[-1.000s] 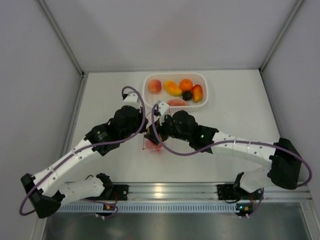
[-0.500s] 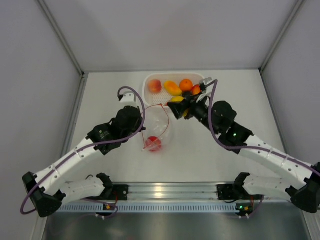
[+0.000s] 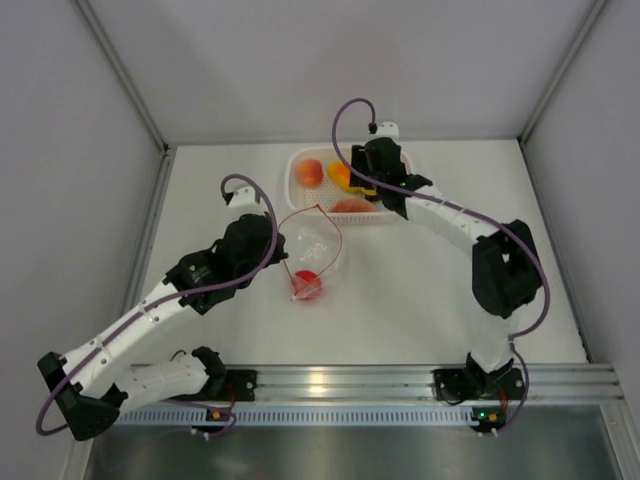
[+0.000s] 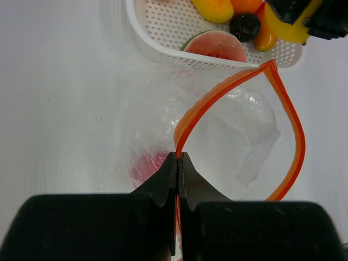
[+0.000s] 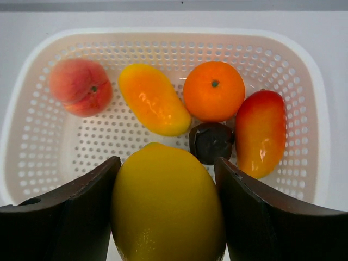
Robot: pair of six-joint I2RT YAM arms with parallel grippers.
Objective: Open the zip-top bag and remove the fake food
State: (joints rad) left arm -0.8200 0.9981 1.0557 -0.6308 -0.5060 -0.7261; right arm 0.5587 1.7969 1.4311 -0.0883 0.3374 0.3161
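The clear zip-top bag (image 3: 315,248) is held up open over the table, its orange-red zip strip (image 4: 293,136) spread in a loop. My left gripper (image 4: 179,156) is shut on the strip's near side (image 3: 284,262). One red piece of fake food (image 4: 145,166) lies inside the bag (image 3: 307,285). My right gripper (image 5: 166,163) is shut on a yellow lemon (image 5: 167,204) and holds it above the white basket (image 5: 163,35). It also shows at the top right of the left wrist view (image 4: 304,19).
The basket (image 3: 300,160) stands at the back of the table. It holds a peach (image 5: 80,87), a yellow-orange mango (image 5: 154,99), an orange (image 5: 213,91), a dark fruit (image 5: 211,142), a red-yellow fruit (image 5: 260,133) and a watermelon slice (image 4: 213,46). Grey walls enclose the table.
My right arm has left the bag and swung back over the basket with the lemon. My left gripper has kept hold of the zip strip; the bag mouth stands open.
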